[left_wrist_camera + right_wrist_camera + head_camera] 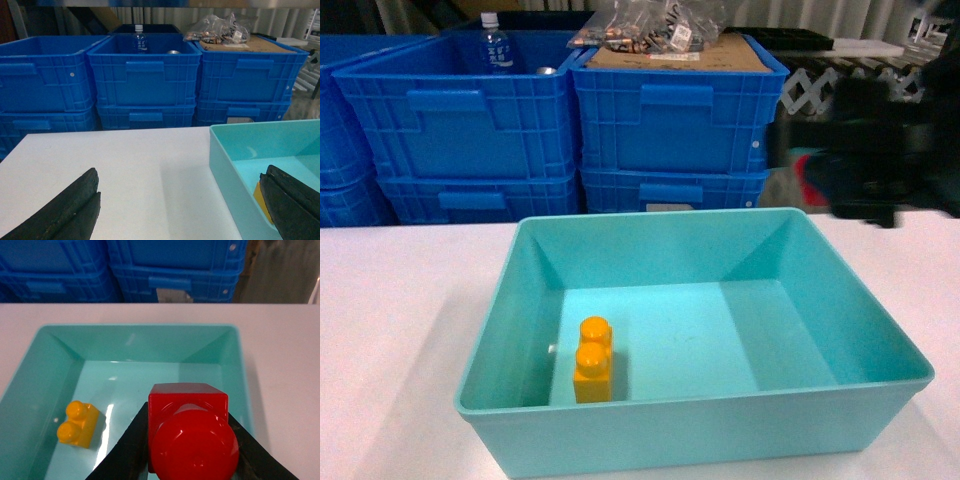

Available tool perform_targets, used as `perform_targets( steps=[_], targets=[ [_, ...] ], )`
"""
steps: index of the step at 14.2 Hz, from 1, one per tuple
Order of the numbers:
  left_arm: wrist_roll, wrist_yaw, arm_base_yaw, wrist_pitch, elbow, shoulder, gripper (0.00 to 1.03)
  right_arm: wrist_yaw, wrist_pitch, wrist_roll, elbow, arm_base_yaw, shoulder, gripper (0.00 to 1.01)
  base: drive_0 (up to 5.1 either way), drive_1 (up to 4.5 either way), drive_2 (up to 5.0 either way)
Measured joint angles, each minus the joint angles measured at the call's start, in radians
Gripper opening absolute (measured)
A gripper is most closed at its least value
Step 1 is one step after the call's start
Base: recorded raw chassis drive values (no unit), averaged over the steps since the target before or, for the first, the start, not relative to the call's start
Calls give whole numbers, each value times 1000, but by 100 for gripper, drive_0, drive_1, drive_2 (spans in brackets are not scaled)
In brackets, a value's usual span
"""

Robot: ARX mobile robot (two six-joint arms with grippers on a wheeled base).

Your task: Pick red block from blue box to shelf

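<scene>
My right gripper [187,414] is shut on the red block [192,440], whose round stud faces the right wrist camera. It hangs above the right half of the blue box [135,342]. In the head view this gripper [840,165] is a dark blur up and to the right of the blue box [650,250], with a bit of the red block [808,188] showing. My left gripper [180,210] is open and empty, high over the white table beside the blue box's [225,160] left wall. A shiny rail of the shelf [225,3] runs along the top of the left wrist view.
A yellow-orange two-stud brick [593,360] stands inside the box near its front left. Stacked dark blue crates [670,120] line the back of the white table [390,300]. One holds a water bottle [494,45]; another carries cardboard and plastic bags [655,30].
</scene>
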Motion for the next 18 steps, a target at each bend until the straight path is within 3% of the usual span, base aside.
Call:
perform_targets(
  steps=[1,2,3,4,9,13,17,18],
  targets=[
    [0,0,0,-1,0,0,98,112,264,-62,-127,10,-83,29,0,0,0],
    [0,1,0,4,0,0,98,185,468,-129,-225,-9,-113,29,0,0,0],
    [0,-1,0,0,0,0,98,180,648,-188,-385,-82,-166,29,0,0,0],
    [0,0,0,0,0,0,98,140,690,-206,-459,-130,-245,29,0,0,0],
    [0,0,0,1,0,0,98,66,680,-220,-545,-193,-362,29,0,0,0],
    [0,0,0,1,0,0,98,-21,606,-225,-653,-285,-536,29,0,0,0],
    [0,0,0,1,0,0,98,-82,493,-225,-717,-345,-706,29,0,0,0],
    [0,0,0,1,0,0,98,-154,518,-226,-740,-399,-730,29,0,0,0]
  ],
)
